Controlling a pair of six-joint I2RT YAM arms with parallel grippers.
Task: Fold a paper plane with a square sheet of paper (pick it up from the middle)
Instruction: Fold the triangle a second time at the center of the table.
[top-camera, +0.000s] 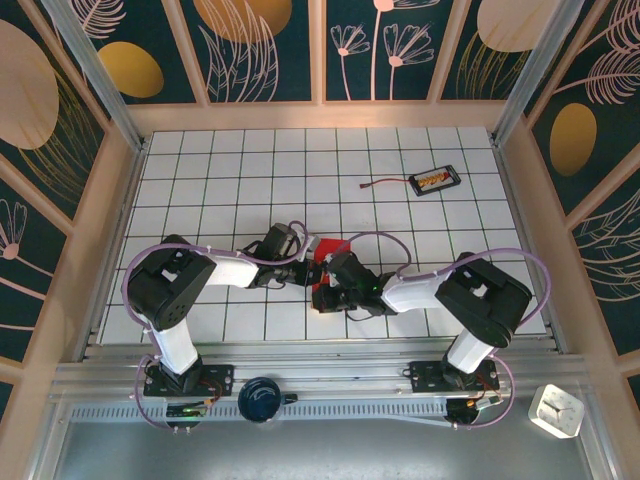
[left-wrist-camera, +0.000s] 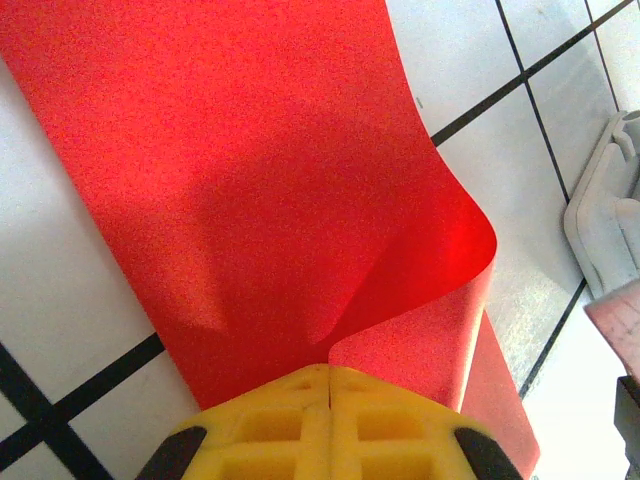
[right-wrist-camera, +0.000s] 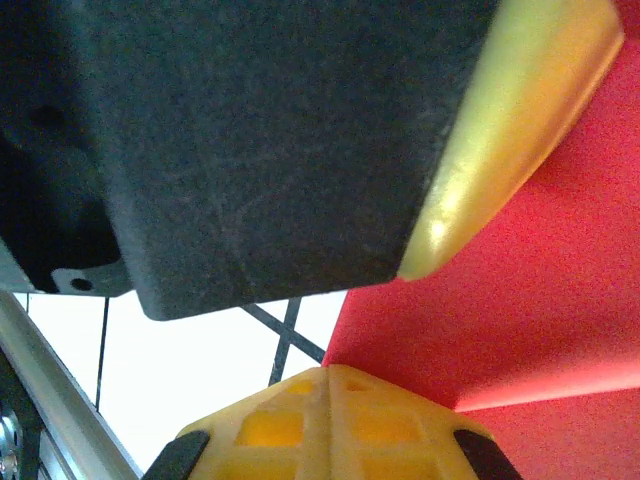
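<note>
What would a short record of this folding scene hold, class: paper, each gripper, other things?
Paper: square sheet of paper, red, partly curled over on the tiled table
Left gripper: shut on the sheet's curled fold
Right gripper: shut, tips at the sheet's edge; grip unclear
Elsewhere: black tray with cable, far right
Stage: early, no dart shape yet

White gridded table (top-camera: 200, 180) carries red paper (top-camera: 333, 246) centrally, black tray (top-camera: 435, 180) far right
</note>
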